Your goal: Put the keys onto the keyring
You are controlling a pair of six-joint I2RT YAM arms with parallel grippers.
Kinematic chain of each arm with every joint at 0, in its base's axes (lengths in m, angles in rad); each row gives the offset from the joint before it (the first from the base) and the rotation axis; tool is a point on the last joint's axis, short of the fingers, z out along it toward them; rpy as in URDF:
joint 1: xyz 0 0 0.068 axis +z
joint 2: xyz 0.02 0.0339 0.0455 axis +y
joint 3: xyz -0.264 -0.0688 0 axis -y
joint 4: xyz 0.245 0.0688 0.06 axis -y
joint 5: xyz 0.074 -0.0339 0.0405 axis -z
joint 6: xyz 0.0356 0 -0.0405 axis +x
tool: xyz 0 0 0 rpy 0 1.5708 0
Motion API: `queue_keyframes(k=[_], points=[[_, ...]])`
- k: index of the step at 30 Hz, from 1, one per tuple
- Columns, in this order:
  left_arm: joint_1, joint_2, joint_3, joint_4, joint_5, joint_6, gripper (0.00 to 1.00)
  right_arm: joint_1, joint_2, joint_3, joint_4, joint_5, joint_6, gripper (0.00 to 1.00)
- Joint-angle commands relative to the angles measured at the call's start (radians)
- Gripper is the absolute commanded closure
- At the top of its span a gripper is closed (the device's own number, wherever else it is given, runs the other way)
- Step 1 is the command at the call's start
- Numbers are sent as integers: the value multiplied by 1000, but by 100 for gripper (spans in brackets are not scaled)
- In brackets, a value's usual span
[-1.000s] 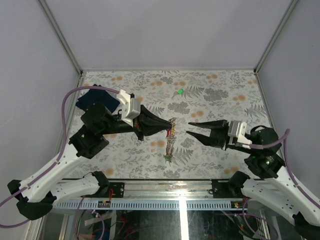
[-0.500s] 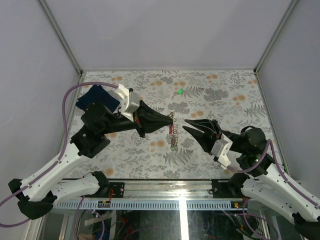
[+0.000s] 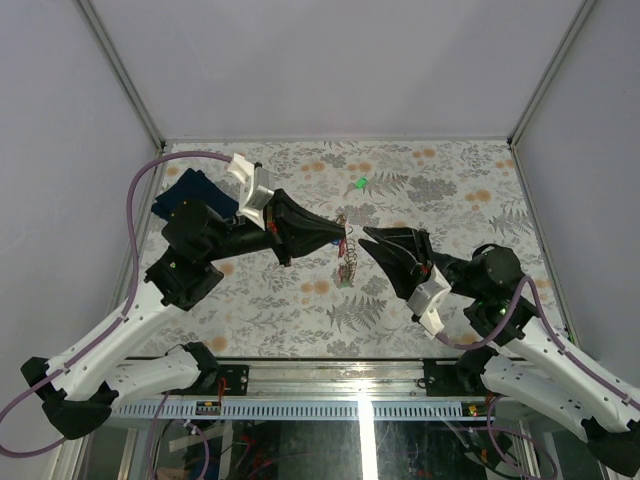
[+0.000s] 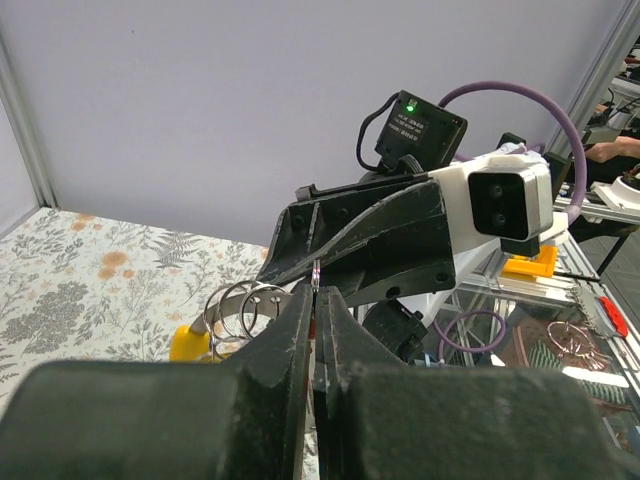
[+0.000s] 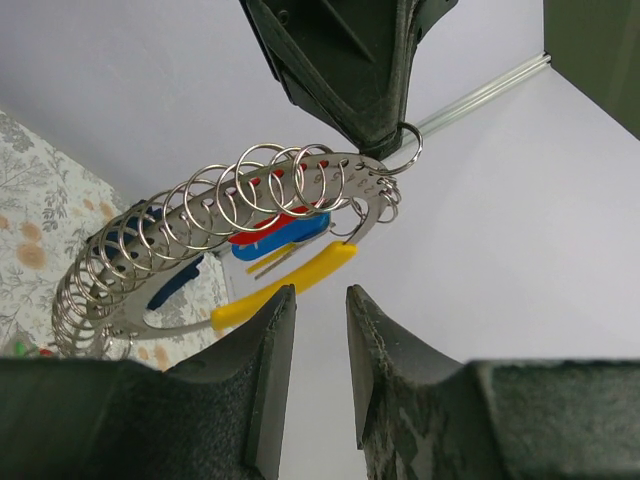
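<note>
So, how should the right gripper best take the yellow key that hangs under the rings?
Grip the yellow key by its tag's free end, coming from below with the right gripper. The tag sticks out slanted beneath the keyring, clear of the red key and blue key, so it is probably easiest there.

Each arm is built of white moulded link shells [image 3: 100, 345] joined by black rounded joint housings [image 3: 185, 282], with a purple cable [image 3: 133, 205] running along it. The left tool [image 3: 342, 240] is matte black, with two long fingers tapering to a point. The right tool [image 3: 369, 240] matches it. Its white camera block [image 4: 500, 200] carries two dark lenses, and a small black box [image 4: 415, 125] shows a green light.
</note>
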Motion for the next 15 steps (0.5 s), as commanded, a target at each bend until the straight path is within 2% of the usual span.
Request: queue_keyframes(k=[1,15], points=[[6,-6,0,113,11,-25,100,8,19,56,116,-28,-24,66],[10,0,-1,118,-1,-36,100,74,49,78,174,-17,-34,66]])
